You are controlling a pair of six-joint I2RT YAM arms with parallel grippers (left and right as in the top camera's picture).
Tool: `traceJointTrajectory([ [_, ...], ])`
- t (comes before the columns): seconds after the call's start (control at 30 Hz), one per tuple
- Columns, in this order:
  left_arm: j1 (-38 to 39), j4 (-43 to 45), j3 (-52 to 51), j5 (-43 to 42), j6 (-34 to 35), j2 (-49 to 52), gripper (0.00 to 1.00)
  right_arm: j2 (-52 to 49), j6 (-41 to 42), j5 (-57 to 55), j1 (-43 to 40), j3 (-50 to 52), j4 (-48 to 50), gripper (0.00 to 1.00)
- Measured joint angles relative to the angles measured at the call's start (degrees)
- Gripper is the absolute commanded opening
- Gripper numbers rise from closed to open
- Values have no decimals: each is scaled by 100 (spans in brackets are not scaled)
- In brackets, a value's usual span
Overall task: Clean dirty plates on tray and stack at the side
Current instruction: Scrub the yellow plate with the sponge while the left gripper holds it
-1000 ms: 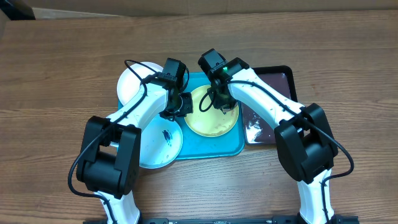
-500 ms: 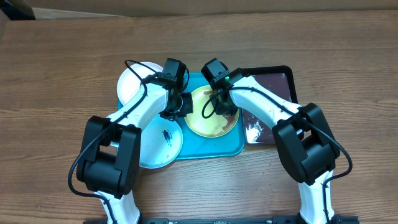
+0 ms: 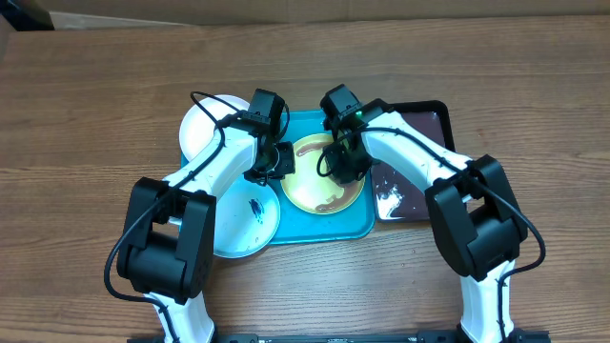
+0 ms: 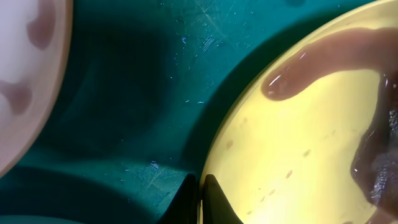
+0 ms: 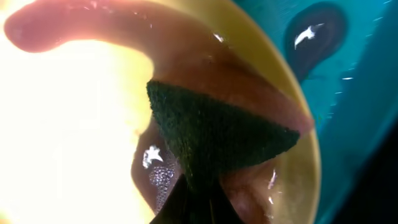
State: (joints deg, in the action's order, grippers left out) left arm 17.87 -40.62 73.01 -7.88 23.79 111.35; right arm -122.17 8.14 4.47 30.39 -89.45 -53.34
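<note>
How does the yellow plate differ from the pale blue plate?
The yellow plate carries a long brown wet streak; the pale blue plate only a small dark smear. The yellow plate is pinched at its rim by the left gripper and under the sponge in the right gripper; the pale blue plate lies untouched. Both are round and dirty.

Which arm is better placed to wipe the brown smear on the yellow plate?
Right: the right hand holds the sponge on the yellow plate beside the smear; the left hand only pinches the rim.
</note>
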Motion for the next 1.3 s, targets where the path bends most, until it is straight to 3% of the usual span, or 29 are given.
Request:
traceJointTrajectory([
  [0.87,-35,13,0,74,-17,0,4,-31,232,2822,9,487,890,4],
  [1.07,-22,42,0,-7,-17,0,4,-35,138,3342,-133,404,619,4],
  [1.3,-22,61,0,-28,-17,2,4,173,15,3359,-905,22,28,4],
])
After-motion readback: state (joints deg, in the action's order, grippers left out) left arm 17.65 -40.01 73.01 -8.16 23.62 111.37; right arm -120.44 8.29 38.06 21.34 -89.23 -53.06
